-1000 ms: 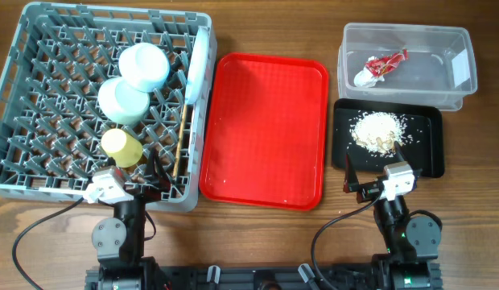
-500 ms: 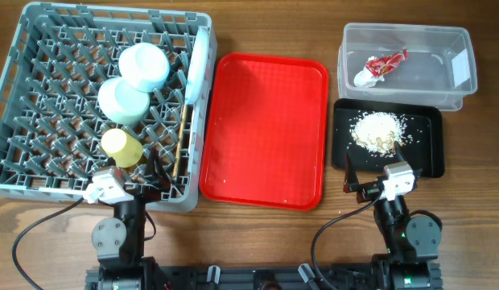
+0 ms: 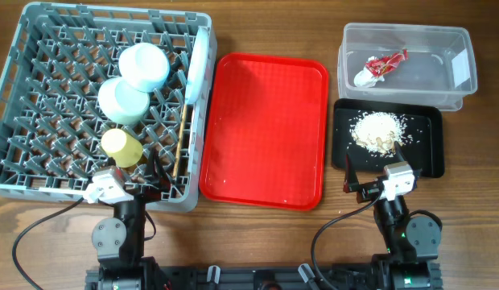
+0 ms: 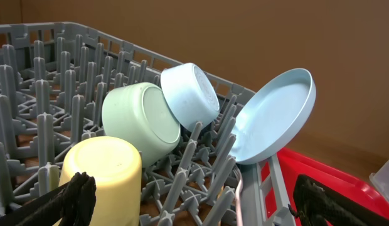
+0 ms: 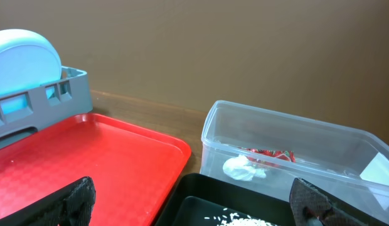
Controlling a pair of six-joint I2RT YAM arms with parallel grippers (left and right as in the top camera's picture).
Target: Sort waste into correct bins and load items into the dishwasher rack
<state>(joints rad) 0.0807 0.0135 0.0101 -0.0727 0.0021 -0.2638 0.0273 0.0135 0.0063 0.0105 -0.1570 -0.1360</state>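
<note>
The grey dishwasher rack (image 3: 40, 105) holds a pale blue-white bowl (image 3: 144, 66), a pale green bowl (image 3: 123, 100) and a yellow cup (image 3: 121, 146), all upturned. A plate (image 3: 199, 60) stands on edge and chopsticks (image 3: 183, 137) lie along the right wall. The red-and-white wrapper (image 3: 381, 66) lies in the clear tub (image 3: 467, 48). Crumbly scraps (image 3: 378, 131) are heaped in the black tray (image 3: 426, 157). My left gripper (image 3: 149, 173) is open at the rack's near edge, just before the cup (image 4: 103, 169). My right gripper (image 3: 374, 161) is open and empty at the black tray's near edge (image 5: 194, 188).
A red serving tray (image 3: 265, 129) lies between the rack and the two bins. The clear tub (image 5: 295, 135) stands right behind the black tray. Both arm bases and their cables sit at the table's front edge.
</note>
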